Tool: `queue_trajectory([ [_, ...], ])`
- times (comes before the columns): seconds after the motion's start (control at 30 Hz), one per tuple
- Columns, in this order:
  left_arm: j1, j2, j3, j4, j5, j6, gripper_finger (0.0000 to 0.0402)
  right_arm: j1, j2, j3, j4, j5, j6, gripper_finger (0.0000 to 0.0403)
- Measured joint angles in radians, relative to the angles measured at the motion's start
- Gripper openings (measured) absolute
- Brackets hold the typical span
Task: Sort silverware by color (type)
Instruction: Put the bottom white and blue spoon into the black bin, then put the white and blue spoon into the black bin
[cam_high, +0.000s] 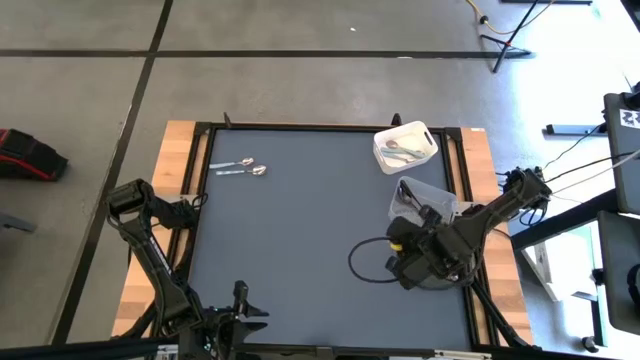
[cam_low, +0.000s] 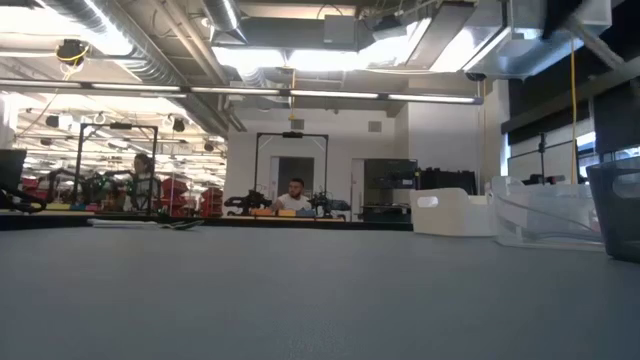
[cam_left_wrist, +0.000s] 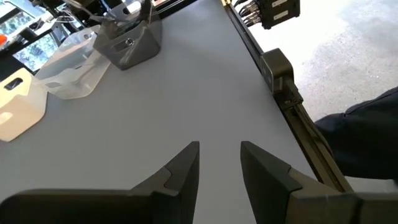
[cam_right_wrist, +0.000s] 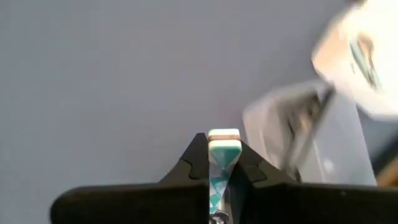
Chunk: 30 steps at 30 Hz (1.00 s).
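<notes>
Two shiny silver spoons (cam_high: 240, 167) lie flat on the grey mat near the table's far left. More pieces lie in the white bin (cam_high: 405, 147), and dark ones stand in the clear bin (cam_high: 420, 198). My right gripper (cam_right_wrist: 222, 155) hovers over the table's right side by the dark bin (cam_high: 440, 272). It is shut on a slim utensil with a teal-and-white patterned end (cam_right_wrist: 222, 144). My left gripper (cam_left_wrist: 219, 146) waits open at the table's near edge (cam_high: 240, 300), touching nothing. My right gripper pinches the slim utensil between its two fingers (cam_right_wrist: 196, 155). Its teal-and-white end (cam_right_wrist: 223, 138) sticks out just past the fingertips. The utensil is lifted clear of the mat. The rest of it is hidden by the fingers.
The three bins stand in a row along the right side: white (cam_low: 450, 213), clear (cam_low: 545, 215), dark (cam_low: 615, 205). A black cable (cam_high: 365, 262) loops above the mat from the right arm. The mat's middle (cam_high: 300, 230) is bare. People sit in the room beyond (cam_low: 293, 197).
</notes>
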Motion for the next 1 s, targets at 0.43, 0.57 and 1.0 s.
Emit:
queue_trajectory([
  [0.43,-0.004,0.000,0.000,0.000,0.002,-0.002,0.0112,0.002,0.002,-0.412,0.089,-0.337,0.102,0.0015],
  [0.57,-0.004,0.001,0.000,0.001,0.002,-0.001,0.0112,0.002,0.002,-0.472,0.101,-0.390,0.159,0.0018],
  [1.0,0.019,-0.014,-0.001,-0.014,0.004,0.009,0.0112,0.003,0.002,-0.303,0.025,-0.370,0.186,0.0175],
])
